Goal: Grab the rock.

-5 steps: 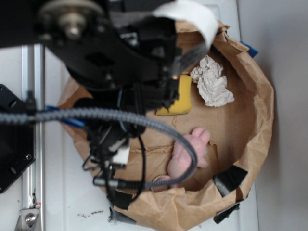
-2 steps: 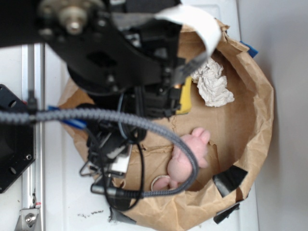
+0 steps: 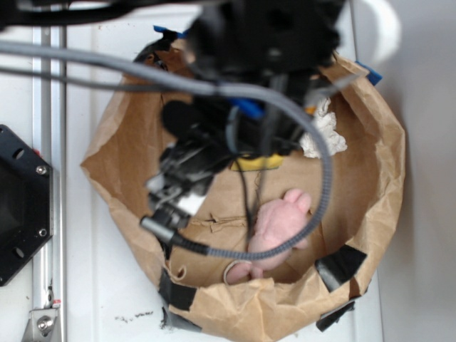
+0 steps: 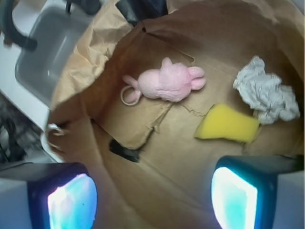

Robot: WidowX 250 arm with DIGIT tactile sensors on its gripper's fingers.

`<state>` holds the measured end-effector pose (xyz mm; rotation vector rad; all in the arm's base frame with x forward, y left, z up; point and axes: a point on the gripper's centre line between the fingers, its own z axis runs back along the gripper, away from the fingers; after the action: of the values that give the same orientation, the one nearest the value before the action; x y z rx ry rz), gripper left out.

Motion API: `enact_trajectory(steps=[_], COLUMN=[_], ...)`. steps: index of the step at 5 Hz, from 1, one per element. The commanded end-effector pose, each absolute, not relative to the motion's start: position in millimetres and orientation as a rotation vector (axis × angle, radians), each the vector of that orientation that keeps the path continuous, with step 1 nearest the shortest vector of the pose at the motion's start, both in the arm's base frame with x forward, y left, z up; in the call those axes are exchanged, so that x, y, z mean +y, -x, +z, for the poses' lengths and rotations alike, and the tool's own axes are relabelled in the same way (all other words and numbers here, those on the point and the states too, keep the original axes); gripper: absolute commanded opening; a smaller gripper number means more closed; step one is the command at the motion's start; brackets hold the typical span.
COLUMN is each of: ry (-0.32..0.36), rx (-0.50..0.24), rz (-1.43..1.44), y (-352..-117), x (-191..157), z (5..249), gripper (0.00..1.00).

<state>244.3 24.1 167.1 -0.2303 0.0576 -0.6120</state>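
Observation:
No rock shows plainly in either view. My gripper [image 4: 152, 200] hangs open high above the floor of the brown paper bag [image 4: 157, 162], its two pale blue pads [image 4: 71, 202] wide apart with only bare paper between them. A small dark patch [image 4: 125, 150] lies at the edge of a paper flap, up and left of the gripper. It is too blurred to tell what it is. In the exterior view my black arm [image 3: 263, 50] and its cables cover the top and middle of the bag.
A pink toy bunny [image 4: 169, 85] with a ring lies on the bag floor. A yellow sponge [image 4: 228, 125] and a crumpled white paper wad [image 4: 266, 95] sit to its right. The bag's walls [image 3: 388, 164] stand up all round. A grey tray [image 4: 52, 52] is outside, upper left.
The arm has swung up and to the right across the bag, uncovering the bag's left side and now hiding most of the sponge and part of the paper wad.

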Motion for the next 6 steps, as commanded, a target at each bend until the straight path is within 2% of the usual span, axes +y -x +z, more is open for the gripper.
enact_trajectory(steps=[1,2,3,6], ry=[0.01,-0.025,0.067,0.067], rx=[0.005,0.033,0.046,0.046], rz=[-0.809,-0.859,-0.955,-0.955], y=[-260,-263,-255,-255], x=[32,39,49,49], z=[152,134,125,125], gripper=[1.0,1.0,1.0,1.0])
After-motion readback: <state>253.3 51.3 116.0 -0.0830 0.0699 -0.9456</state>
